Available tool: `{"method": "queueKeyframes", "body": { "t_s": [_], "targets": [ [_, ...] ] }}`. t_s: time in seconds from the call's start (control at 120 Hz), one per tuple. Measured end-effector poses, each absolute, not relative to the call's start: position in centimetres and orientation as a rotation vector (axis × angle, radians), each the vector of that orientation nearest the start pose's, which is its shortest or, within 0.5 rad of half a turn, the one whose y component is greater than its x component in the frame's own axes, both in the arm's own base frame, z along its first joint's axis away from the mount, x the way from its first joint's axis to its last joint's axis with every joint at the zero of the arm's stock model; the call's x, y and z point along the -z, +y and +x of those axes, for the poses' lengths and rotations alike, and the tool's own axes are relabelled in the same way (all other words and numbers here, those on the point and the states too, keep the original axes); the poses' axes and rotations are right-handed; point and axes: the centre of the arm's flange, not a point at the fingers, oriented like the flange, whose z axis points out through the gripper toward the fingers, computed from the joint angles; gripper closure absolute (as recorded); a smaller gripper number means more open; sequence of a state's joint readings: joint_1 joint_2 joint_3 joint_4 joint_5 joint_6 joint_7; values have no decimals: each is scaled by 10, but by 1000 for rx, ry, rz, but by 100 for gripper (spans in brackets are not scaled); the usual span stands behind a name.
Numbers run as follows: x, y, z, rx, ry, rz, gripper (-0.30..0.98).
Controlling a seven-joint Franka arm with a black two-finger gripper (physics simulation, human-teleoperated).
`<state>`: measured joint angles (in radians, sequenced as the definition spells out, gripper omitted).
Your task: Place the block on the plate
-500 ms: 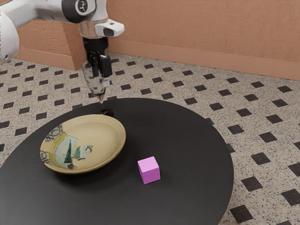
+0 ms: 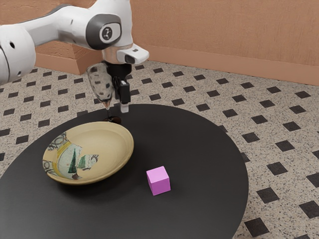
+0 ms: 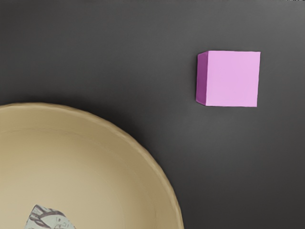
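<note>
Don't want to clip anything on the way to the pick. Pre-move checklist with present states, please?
1. Block resting on the table, off the plate: ok.
2. Gap between block and plate: ok, bare tabletop between them in both views.
3. Plate right side up to receive the block: ok, its hollow faces up.
4. Hand lined up over the block: not ok, it hangs over toward the glass, away from the block.
5. Hand clear of the glass: cannot tell, they overlap in the exterior view.
</note>
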<state>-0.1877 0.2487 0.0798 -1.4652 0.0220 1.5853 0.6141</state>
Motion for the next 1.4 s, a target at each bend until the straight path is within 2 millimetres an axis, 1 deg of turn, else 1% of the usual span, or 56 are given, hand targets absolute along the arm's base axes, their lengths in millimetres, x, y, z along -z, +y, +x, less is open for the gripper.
{"method": "queueKeyframes", "body": {
  "t_s": [0.1, 0.283, 0.367, 0.508, 0.567, 0.617, 0.667, 0.8, 0.842, 1.017, 1.117, 1.225, 1.333, 1.4],
  "targets": [
    [-501, -81, 629, -227, 1150, -2907, 0],
    [-465, -103, 645, -236, 1221, -2875, 0],
    [-462, -129, 645, -220, 1283, -2851, 0],
    [-463, -180, 636, -176, 1408, -2816, 0],
    [-458, -193, 634, -167, 1434, -2809, 0],
    [-455, -199, 633, -160, 1443, -2808, 0],
    [-445, -201, 631, -168, 1443, -2813, 0],
    [-404, -201, 627, -218, 1431, -2830, 0],
    [-390, -197, 624, -237, 1422, -2837, 0],
    [-353, -186, 614, -249, 1384, -2873, 0],
    [-341, -184, 612, -228, 1372, -2889, 0],
    [-330, -177, 611, -212, 1346, -2910, 0],
    [-321, -176, 611, -196, 1336, -2918, 0],
    [-311, -176, 609, -203, 1330, -2924, 0]
  ]
}}
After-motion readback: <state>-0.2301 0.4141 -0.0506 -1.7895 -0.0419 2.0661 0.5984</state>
